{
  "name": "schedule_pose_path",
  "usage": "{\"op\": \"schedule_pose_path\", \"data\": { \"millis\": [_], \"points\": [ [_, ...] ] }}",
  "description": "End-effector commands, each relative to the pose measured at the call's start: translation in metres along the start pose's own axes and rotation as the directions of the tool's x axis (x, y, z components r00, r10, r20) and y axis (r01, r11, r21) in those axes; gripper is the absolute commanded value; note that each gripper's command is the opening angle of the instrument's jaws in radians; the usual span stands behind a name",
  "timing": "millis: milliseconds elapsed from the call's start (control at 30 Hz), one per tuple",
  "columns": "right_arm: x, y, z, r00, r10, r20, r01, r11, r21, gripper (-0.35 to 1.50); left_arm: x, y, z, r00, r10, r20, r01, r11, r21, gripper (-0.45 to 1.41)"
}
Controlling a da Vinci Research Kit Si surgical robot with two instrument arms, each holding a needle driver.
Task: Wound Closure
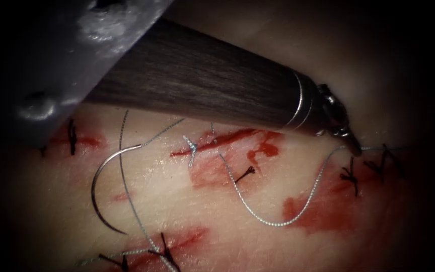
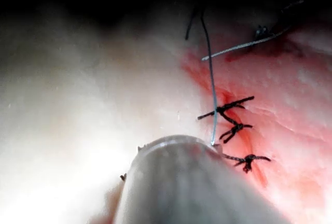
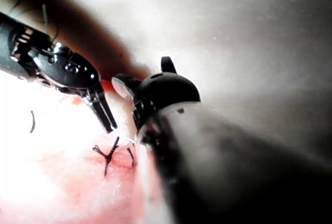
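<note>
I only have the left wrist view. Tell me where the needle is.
Observer: The curved steel needle lies loose on the pale pork tissue, left of the cut, in the endoscope view.
Operator: Report what holds it.
Observer: Nothing. The left gripper is shut on the thin grey thread, right of the cut.
Operator: Locate the other arm.
Observer: The right arm's black tool sits close beside the left gripper in the right wrist view; I cannot tell what it holds.
</note>
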Motion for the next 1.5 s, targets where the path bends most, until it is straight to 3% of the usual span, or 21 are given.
{"op": "schedule_pose_path", "data": {
  "millis": [33, 300, 367, 500, 567, 700, 867, 900, 933, 967, 1033, 1067, 1133, 1167, 1200, 1233, 1267, 1300, 1367, 1500],
  "points": [
    [-0.0005, -0.0010, 0.0018, 1.000, 0.009, -0.008, -0.009, 1.000, -0.002, 1.08, -0.0004, -0.0001, -0.0001, 1.000, -0.006, -0.006, 0.006, 1.000, 0.003, -0.45],
    [-0.0031, -0.0031, 0.0066, 0.999, 0.034, 0.036, -0.034, 0.999, -0.004, 1.06, -0.0069, 0.0039, -0.0062, 0.997, -0.037, -0.068, 0.041, 0.998, 0.057, -0.45],
    [-0.0036, -0.0032, 0.0081, 0.997, 0.020, 0.076, -0.020, 1.000, 0.003, 1.05, -0.0093, 0.0053, -0.0089, 0.989, -0.066, -0.135, 0.081, 0.991, 0.103, -0.45],
    [-0.0037, -0.0032, 0.0098, 0.997, -0.004, 0.074, 0.005, 1.000, -0.008, 1.00, -0.0103, 0.0068, -0.0130, 0.968, -0.084, -0.237, 0.112, 0.988, 0.106, -0.45],
    [-0.0028, -0.0033, 0.0112, 0.996, -0.045, 0.075, 0.046, 0.999, -0.017, 0.98, -0.0112, 0.0081, -0.0161, 0.952, -0.086, -0.294, 0.131, 0.982, 0.135, -0.45],
    [-0.0019, -0.0037, 0.0124, 0.997, -0.047, 0.068, 0.049, 0.998, -0.029, 0.95, -0.0120, 0.0085, -0.0176, 0.944, -0.083, -0.321, 0.138, 0.978, 0.155, -0.45],
    [0.0015, -0.0053, 0.0143, 0.983, -0.183, 0.019, 0.183, 0.983, -0.017, 0.95, -0.0117, 0.0080, -0.0215, 0.893, -0.133, -0.430, 0.239, 0.950, 0.201, -0.45],
    [0.0024, -0.0056, 0.0142, 0.981, -0.195, 0.004, 0.195, 0.980, -0.028, 0.81, -0.0117, 0.0078, -0.0219, 0.882, -0.139, -0.449, 0.262, 0.939, 0.223, -0.45],
    [0.0030, -0.0059, 0.0140, 0.979, -0.203, -0.007, 0.203, 0.979, -0.036, 0.81, -0.0118, 0.0076, -0.0222, 0.874, -0.142, -0.465, 0.280, 0.929, 0.242, -0.45],
    [0.0042, -0.0068, 0.0135, 0.971, -0.235, -0.033, 0.233, 0.971, -0.053, 0.57, -0.0120, 0.0072, -0.0228, 0.856, -0.149, -0.496, 0.314, 0.911, 0.267, -0.45],
    [0.0047, -0.0077, 0.0130, 0.978, -0.203, -0.053, 0.200, 0.978, -0.057, 0.36, -0.0120, 0.0067, -0.0235, 0.832, -0.154, -0.533, 0.337, 0.904, 0.265, -0.45],
    [0.0047, -0.0077, 0.0130, 0.978, -0.203, -0.053, 0.200, 0.978, -0.057, 0.36, -0.0120, 0.0067, -0.0235, 0.832, -0.154, -0.533, 0.337, 0.904, 0.265, -0.45],
    [0.0042, -0.0098, 0.0129, 0.982, -0.178, -0.065, 0.175, 0.984, -0.045, -0.28, -0.0118, 0.0066, -0.0247, 0.779, -0.152, -0.608, 0.365, 0.898, 0.244, -0.45],
    [0.0042, -0.0098, 0.0129, 0.982, -0.178, -0.065, 0.175, 0.984, -0.045, -0.28, -0.0118, 0.0066, -0.0247, 0.779, -0.152, -0.608, 0.365, 0.898, 0.244, -0.45],
    [0.0032, -0.0116, 0.0135, 0.984, -0.161, -0.076, 0.160, 0.987, -0.024, -0.35, -0.0112, 0.0068, -0.0257, 0.729, -0.178, -0.661, 0.404, 0.891, 0.205, -0.45],
    [0.0027, -0.0124, 0.0139, 0.986, -0.144, -0.086, 0.145, 0.989, 0.000, -0.35, -0.0108, 0.0068, -0.0260, 0.705, -0.186, -0.685, 0.414, 0.891, 0.185, -0.45],
    [0.0020, -0.0140, 0.0149, 0.988, -0.126, -0.090, 0.132, 0.990, 0.058, -0.35, -0.0102, 0.0071, -0.0267, 0.644, -0.189, -0.741, 0.420, 0.897, 0.136, -0.45],
    [0.0018, -0.0147, 0.0152, 0.990, -0.117, -0.078, 0.122, 0.990, 0.066, -0.35, -0.0100, 0.0072, -0.0268, 0.619, -0.186, -0.763, 0.418, 0.901, 0.119, -0.45],
    [0.0019, -0.0166, 0.0165, 0.992, -0.108, -0.064, 0.113, 0.991, 0.075, -0.35, -0.0098, 0.0073, -0.0267, 0.589, -0.184, -0.787, 0.396, 0.915, 0.083, -0.45],
    [0.0023, -0.0172, 0.0179, 0.988, -0.136, -0.068, 0.140, 0.988, 0.063, -0.35, -0.0098, 0.0070, -0.0258, 0.566, -0.174, -0.805, 0.321, 0.947, 0.021, -0.45]
  ]
}}
